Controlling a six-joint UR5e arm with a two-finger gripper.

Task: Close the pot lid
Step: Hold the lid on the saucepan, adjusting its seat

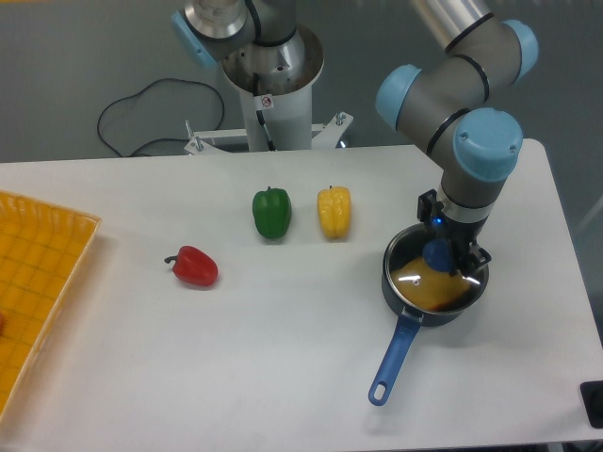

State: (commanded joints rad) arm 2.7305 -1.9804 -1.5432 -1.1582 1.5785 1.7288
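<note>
Lower right of the frame, the end effector (442,252) is clamping the blue knob of the lid (443,278), which is sitting over the pot (422,299), so seating looks nearly done and releasing comes next.

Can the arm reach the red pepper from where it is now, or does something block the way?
Probably yes. The gripper is over the pot, holding the lid's knob. The red pepper lies in the open; bare table lies between them.
</note>
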